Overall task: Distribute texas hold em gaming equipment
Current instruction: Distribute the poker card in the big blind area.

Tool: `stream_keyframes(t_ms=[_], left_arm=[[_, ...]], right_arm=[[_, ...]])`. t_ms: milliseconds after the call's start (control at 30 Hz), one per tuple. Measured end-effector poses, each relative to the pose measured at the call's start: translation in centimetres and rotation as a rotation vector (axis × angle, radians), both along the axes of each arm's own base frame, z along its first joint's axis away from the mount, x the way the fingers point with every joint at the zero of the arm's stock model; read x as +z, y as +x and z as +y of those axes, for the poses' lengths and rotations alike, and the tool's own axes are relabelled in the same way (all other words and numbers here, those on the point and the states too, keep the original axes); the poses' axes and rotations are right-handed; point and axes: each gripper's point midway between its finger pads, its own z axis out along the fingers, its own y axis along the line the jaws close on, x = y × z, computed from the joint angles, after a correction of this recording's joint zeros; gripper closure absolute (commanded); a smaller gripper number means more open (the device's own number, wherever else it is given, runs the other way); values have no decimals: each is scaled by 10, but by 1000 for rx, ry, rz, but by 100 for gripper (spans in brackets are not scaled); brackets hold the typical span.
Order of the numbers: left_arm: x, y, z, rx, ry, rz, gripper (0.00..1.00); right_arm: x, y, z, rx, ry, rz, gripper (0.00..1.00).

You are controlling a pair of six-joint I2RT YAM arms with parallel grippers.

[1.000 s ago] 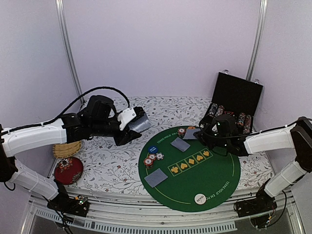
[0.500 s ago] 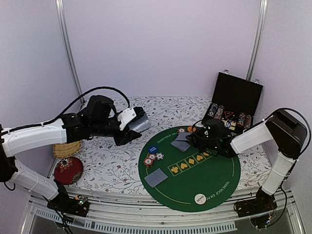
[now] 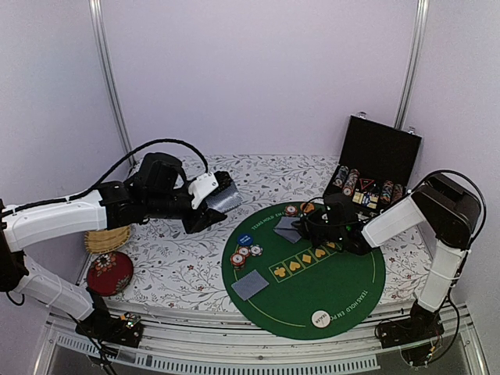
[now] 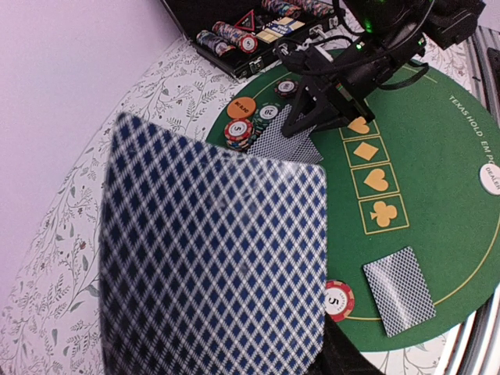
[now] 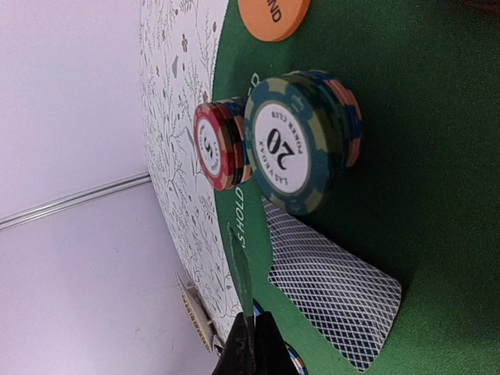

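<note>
My left gripper point(image 3: 208, 200) hovers over the flowered cloth left of the green mat, holding a stack of playing cards point(image 3: 225, 196). Their blue diamond backs point(image 4: 211, 250) fill the left wrist view and hide the fingers. My right gripper point(image 3: 305, 226) is low over the mat's far side, shut on one playing card seen edge-on point(image 5: 242, 269). Just beside it another card point(image 5: 332, 301) lies face down. A green 20 chip stack point(image 5: 293, 144), a red chip stack point(image 5: 219, 144) and an orange button point(image 5: 273, 16) sit close by.
On the round green mat point(image 3: 344, 289) lie a blue button point(image 3: 244, 238), red chips point(image 3: 244, 254), a face-down card point(image 3: 250, 284) and a white dealer button point(image 3: 319, 318). An open black chip case point(image 3: 375, 168) stands at back right. A red cushion point(image 3: 109, 273) and straw basket point(image 3: 105, 238) lie left.
My right gripper has slid left across the mat's far side to the card and chips there, its arm folding in. The left arm with its cards has not moved.
</note>
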Motion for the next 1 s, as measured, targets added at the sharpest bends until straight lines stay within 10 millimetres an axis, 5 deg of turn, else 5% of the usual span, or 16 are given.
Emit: stream_keyframes(t_ms=[200,667,800,933,1000], left_arm=[[0,0,0,0,0,0,52],[1,0,0,0,-1,-2,52],[5,-1,1,-1,-10,-10,52],[6,-1,1,-1,-11,-11,52],[6,-1,1,-1,-11,-11,52]], right_arm=[[-4,0,0,-14,13,23,70],[-6,-5,3,10,20,43,40],[7,-7,3,20,31,29,28],[25,-8,3,29,48,4,0],[34,-10,2,35,50,-6,1]])
